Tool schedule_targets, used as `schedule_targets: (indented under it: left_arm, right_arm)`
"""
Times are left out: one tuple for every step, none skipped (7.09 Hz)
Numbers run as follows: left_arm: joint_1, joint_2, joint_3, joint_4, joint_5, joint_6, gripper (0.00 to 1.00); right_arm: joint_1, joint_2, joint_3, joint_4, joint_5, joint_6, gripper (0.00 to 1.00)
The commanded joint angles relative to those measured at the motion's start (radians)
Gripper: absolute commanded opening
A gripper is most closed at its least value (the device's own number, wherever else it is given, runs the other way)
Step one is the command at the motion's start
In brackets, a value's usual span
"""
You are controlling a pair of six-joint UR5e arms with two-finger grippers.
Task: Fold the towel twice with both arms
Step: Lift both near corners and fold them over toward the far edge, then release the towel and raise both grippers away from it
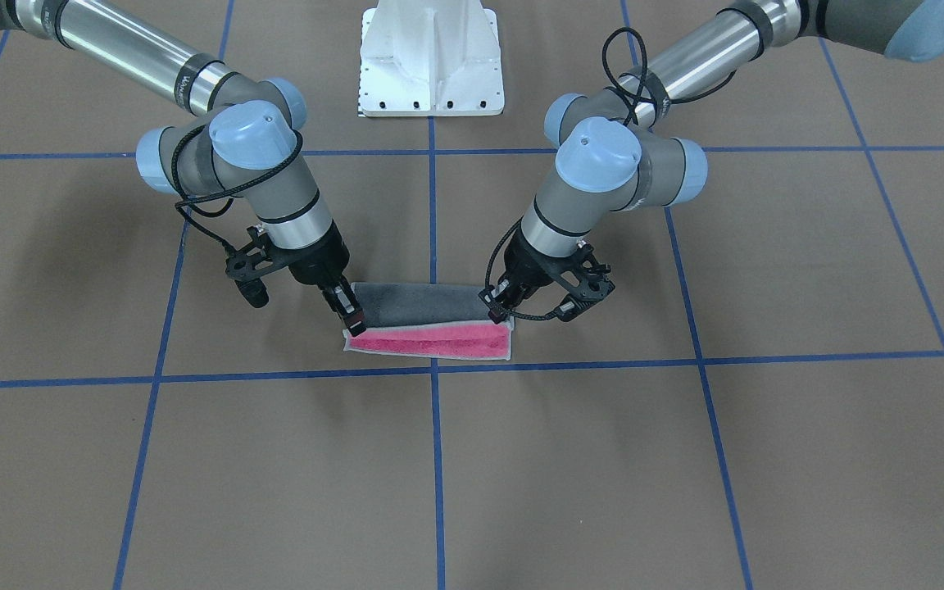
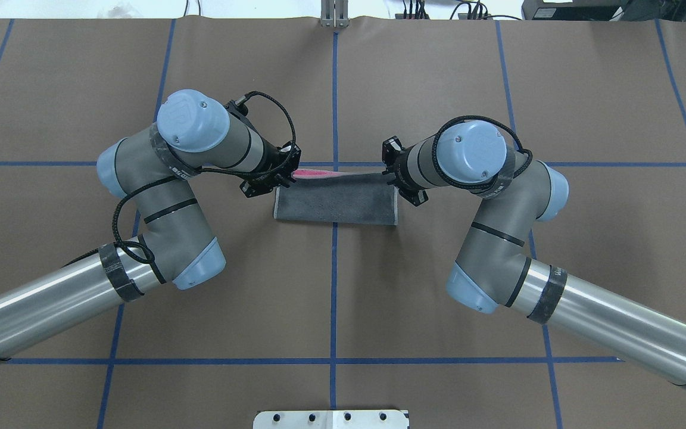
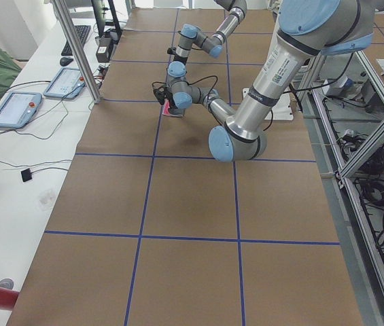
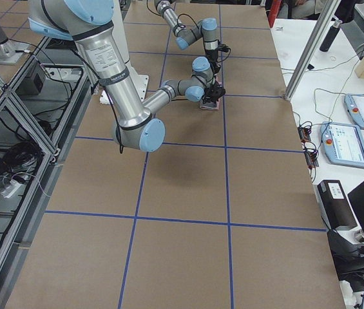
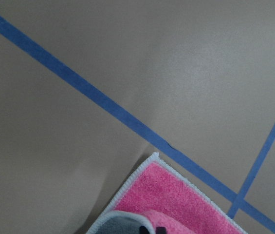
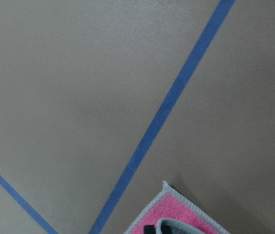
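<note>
The towel lies on the brown table near the middle, half folded. Its dark grey face is drawn over the pink face, and a pink strip with light grey trim still shows along the far edge. My left gripper is shut on the grey flap's corner at one end. My right gripper is shut on the flap's corner at the other end. Both hold the edge low over the pink strip. The left wrist view shows a pink corner, and the right wrist view shows the other pink corner. In the overhead view the wrists hide both grippers' fingertips.
Blue tape lines cross the brown table in a grid. The white pedestal base stands behind the towel on the robot's side. A side bench with teach pendants runs beyond the table's far edge.
</note>
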State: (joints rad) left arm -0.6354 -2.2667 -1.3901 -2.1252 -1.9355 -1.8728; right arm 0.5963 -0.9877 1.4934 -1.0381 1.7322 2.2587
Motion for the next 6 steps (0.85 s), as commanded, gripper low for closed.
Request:
schedule_targets:
  left_arm:
    - [-0.001,-0.011,0.000,0.001,0.001,-0.006,1.00]
    - [-0.004,-0.013,-0.001,0.001,0.000,-0.006,1.00]
    - [-0.010,-0.016,-0.004,-0.001,0.000,-0.005,1.00]
    - [-0.027,-0.030,-0.006,0.005,-0.005,-0.003,1.00]
    - [-0.055,-0.031,-0.009,0.013,-0.026,0.009,1.00]
    - [-0.093,-0.030,-0.009,0.025,-0.101,0.038,1.00]
  right_arm:
    - [0.005,0.004,-0.001,0.000,0.003,0.002,0.99]
    - [0.008,0.004,-0.001,0.000,0.004,0.002,0.99]
    - [0.016,0.003,0.001,0.000,0.012,-0.001,0.99]
    - [0.020,-0.002,0.007,0.001,0.029,-0.033,0.99]
    - [0.020,-0.008,0.019,-0.006,0.068,-0.097,0.99]
    - [0.023,-0.026,0.021,-0.016,0.143,-0.125,0.99]
